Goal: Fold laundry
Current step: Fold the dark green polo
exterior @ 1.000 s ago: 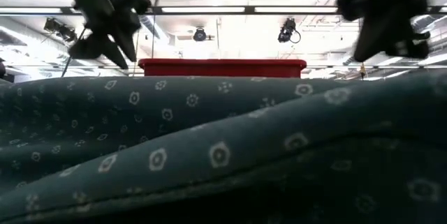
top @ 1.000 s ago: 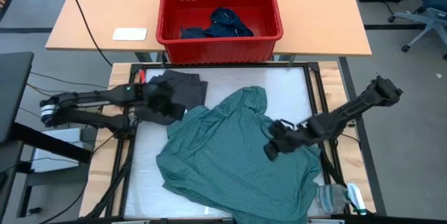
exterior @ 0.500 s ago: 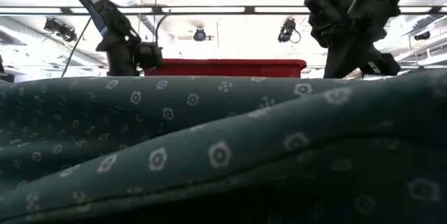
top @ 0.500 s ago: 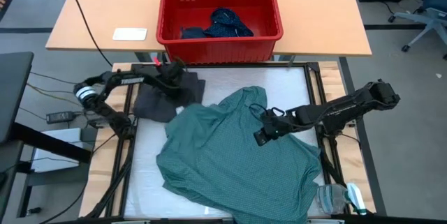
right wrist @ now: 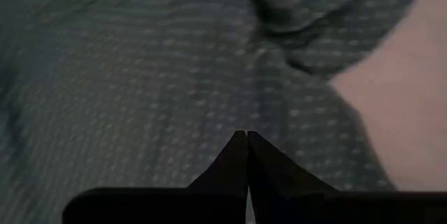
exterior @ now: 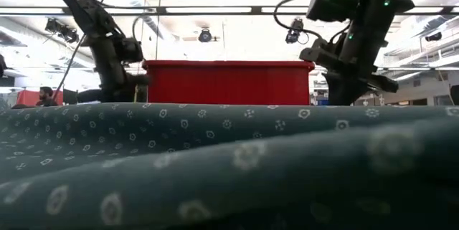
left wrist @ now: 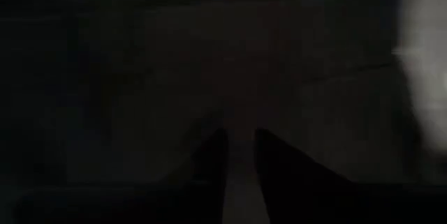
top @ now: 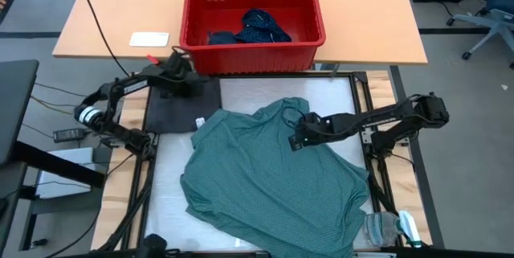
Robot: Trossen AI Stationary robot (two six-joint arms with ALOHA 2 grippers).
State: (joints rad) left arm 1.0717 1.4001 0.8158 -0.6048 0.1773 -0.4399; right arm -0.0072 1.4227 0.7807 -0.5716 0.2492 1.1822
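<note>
Teal-green dotted soft cloth shirt [top: 273, 174] sprawls rumpled just before the red plastic basket [top: 254, 23]; limp and light, it's best pinched at a hem or collar. Right fingers [top: 295, 140] pressed together hover above it; left fingers [top: 183, 77], nearly together, reach the charcoal cloth [top: 178, 111] beside the basket, grip unclear.

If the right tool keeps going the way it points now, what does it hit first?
Most likely the teal shirt: the shut right tool points straight at its dotted cloth, though the gap is hard to judge.
</note>
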